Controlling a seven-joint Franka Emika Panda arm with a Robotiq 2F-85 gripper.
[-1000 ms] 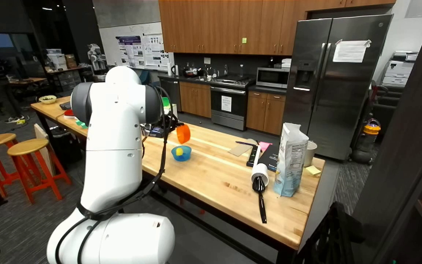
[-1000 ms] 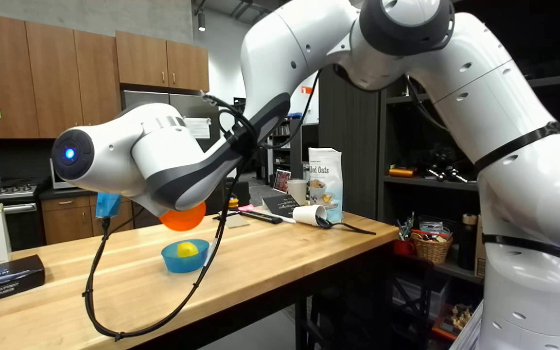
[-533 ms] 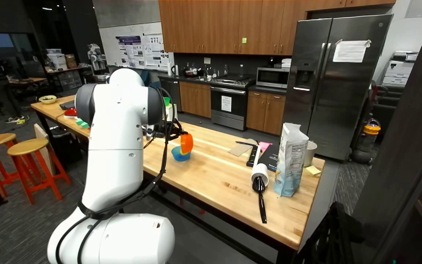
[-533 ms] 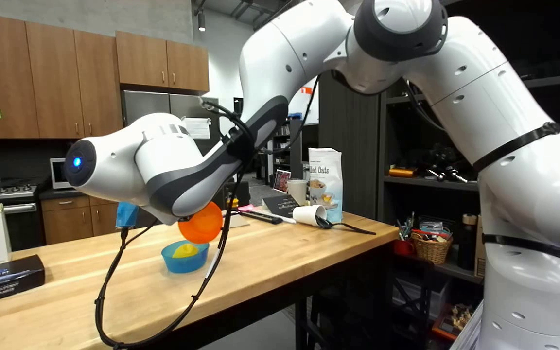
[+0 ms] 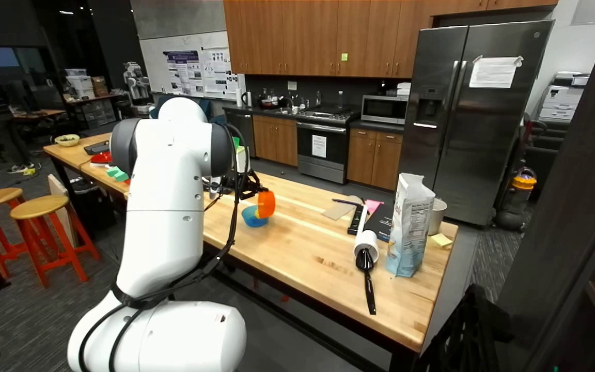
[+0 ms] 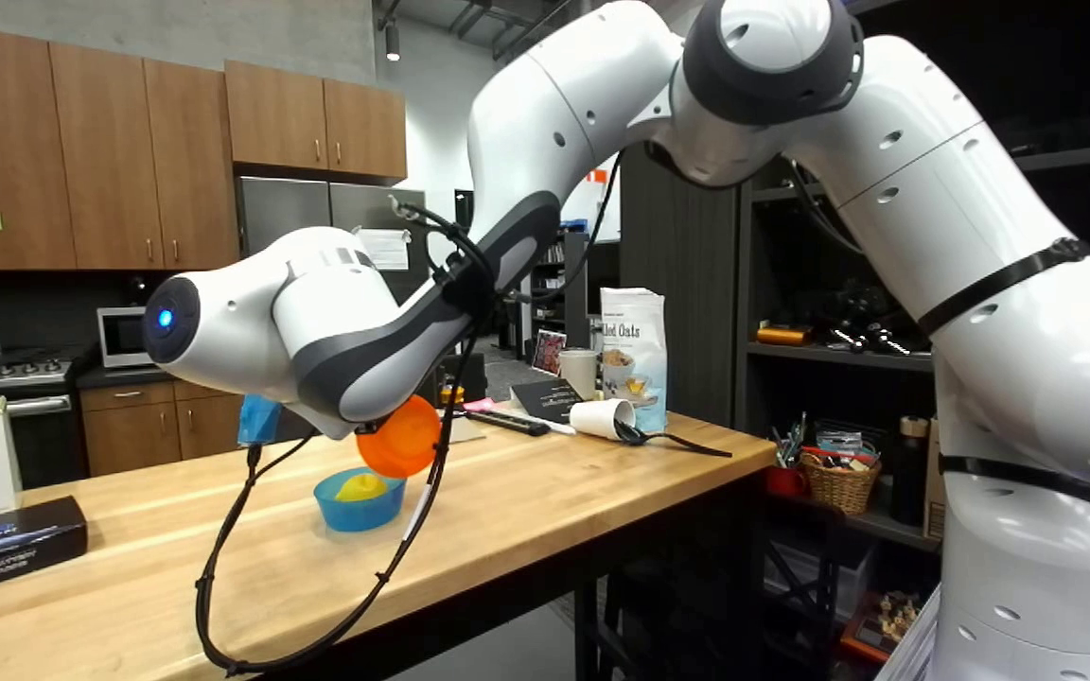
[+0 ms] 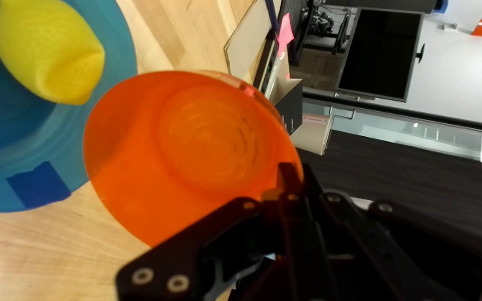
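- My end effector [image 7: 301, 177] pinched the rim of an orange, round, translucent plastic bowl [image 7: 199, 146], the wall caught between both fingers.
- That orange bowl was tipped on its side, apparently off the pale wooden worktop [image 6: 545, 482], its hollow showing in the wrist view. I judged it light, thin-walled and slightly flexible, smooth enough to swivel under one pinch; the rim seemed the right hold, firm but not crushing.
- Just beside it stood an upright blue, round, translucent bowl [image 7: 117, 50]; I could not tell whether the two touched.
- A yellow, oval lemon [image 7: 48, 50] lay inside the blue bowl.
- Well apart, a white cylindrical cup [image 6: 595, 418] lay on its side with a black utensil [image 5: 368, 279] at its mouth, beside an upright white-and-blue oats bag [image 5: 410, 227].
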